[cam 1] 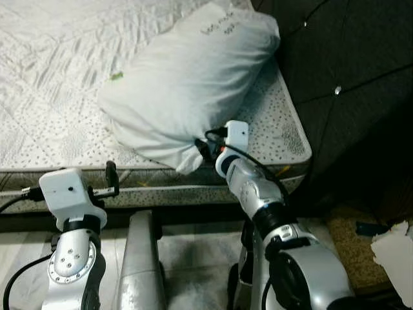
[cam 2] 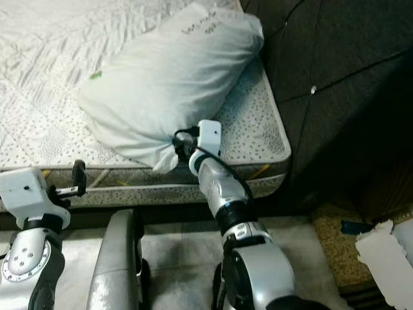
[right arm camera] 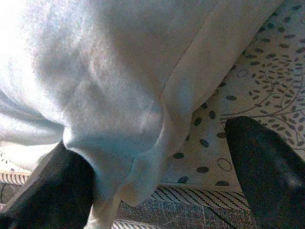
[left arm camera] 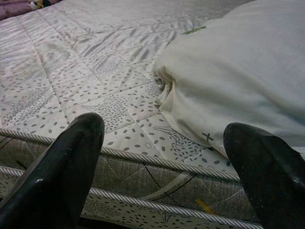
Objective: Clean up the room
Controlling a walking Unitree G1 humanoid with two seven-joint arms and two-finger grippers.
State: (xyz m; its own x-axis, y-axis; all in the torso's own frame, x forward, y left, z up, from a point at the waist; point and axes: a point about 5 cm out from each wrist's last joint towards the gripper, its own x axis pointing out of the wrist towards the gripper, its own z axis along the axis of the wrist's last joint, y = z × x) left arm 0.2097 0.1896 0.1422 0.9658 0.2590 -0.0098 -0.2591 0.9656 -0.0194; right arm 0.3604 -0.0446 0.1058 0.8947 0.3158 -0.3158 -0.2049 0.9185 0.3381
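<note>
A large white pillow (cam 1: 187, 77) lies on the patterned mattress (cam 1: 51, 97), its near corner hanging over the mattress's front edge. My right gripper (cam 1: 202, 150) is at that corner; in the right wrist view its fingers (right arm camera: 267, 167) stand open, with the pillow corner (right arm camera: 138, 176) between them and resting against one finger. My left gripper (cam 1: 108, 182) is open and held low in front of the mattress's side, left of the pillow, with nothing between its fingers (left arm camera: 71, 162).
A dark tufted headboard (cam 1: 348, 77) rises to the right of the mattress. On the floor at the right are a brown mat (cam 1: 352, 248) and a torn white sheet (cam 1: 395, 252). A small green tag (cam 1: 116, 76) sits on the pillow.
</note>
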